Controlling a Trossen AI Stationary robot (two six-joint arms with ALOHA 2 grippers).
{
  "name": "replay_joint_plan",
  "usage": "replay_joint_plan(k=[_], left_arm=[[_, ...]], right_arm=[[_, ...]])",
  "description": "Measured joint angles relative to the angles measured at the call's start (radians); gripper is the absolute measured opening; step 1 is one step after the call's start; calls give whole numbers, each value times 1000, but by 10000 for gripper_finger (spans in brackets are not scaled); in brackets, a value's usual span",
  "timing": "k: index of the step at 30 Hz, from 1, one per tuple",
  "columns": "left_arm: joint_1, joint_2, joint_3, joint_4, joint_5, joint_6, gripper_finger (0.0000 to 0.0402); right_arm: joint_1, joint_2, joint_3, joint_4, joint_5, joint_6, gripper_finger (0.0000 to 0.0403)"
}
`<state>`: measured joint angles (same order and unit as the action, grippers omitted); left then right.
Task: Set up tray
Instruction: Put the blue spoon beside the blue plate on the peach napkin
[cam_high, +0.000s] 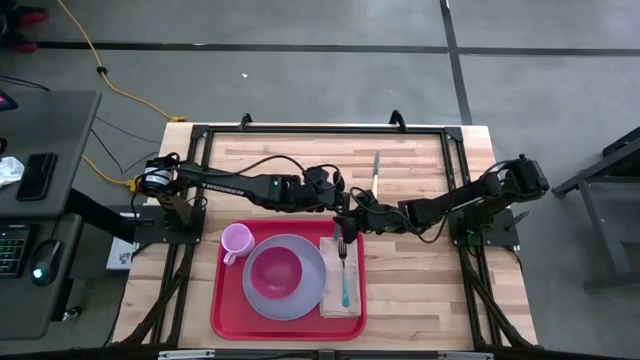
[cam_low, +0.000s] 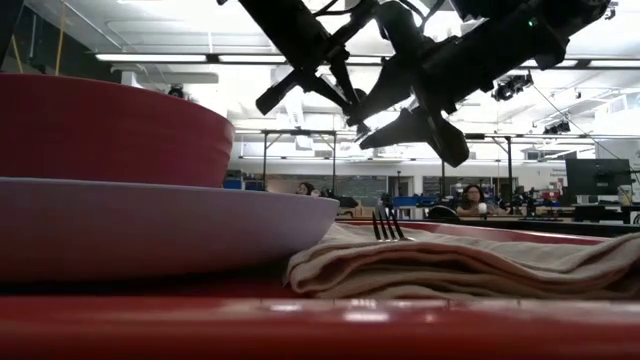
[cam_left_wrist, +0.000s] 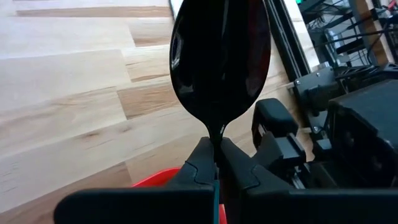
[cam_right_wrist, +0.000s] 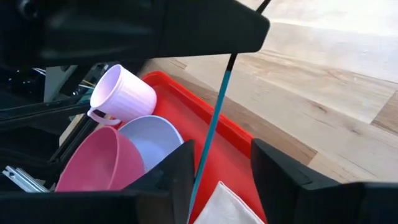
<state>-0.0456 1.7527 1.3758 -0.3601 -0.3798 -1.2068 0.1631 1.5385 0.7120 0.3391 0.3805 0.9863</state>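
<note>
From above, we saw a pale wooden worktop (cam_high: 420, 290) with a red tray (cam_high: 222, 318) lying near its front edge, slightly left of centre. On the tray sat a lavender plate (cam_high: 258, 296) carrying a pink bowl (cam_high: 273, 270), with a small pink mug (cam_high: 236, 240) at the tray's back left corner and a folded beige napkin (cam_high: 332, 300) along its right side. A fork (cam_high: 343, 268) with a teal handle lay on the napkin, tines pointing toward the back. A knife (cam_high: 376, 172) with a yellowish handle lay alone on the bare wood behind the tray. Both dark arms reached in to meet above the tray's back right corner. Our left gripper (cam_left_wrist: 217, 163) had its jaws pressed together on the neck of a spoon (cam_left_wrist: 221, 59), whose dark bowl stood up in front of the left wrist camera. Our right gripper (cam_right_wrist: 221, 163) sat just beside it, jaws spread on either side of the spoon's thin teal handle; we could not tell whether they touched it. In the level view, both grippers hung above the napkin and fork tines, and people sat at desks far behind.
</note>
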Motion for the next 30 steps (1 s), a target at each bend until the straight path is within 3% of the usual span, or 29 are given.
replay_joint_plan(k=[15,30], left_arm=[[0,0,0,6,0,-1,34],[0,0,0,7,29,6,47]], right_arm=[[0,0,0,-5,32,-19,7],[0,0,0,15,-5,35,0]])
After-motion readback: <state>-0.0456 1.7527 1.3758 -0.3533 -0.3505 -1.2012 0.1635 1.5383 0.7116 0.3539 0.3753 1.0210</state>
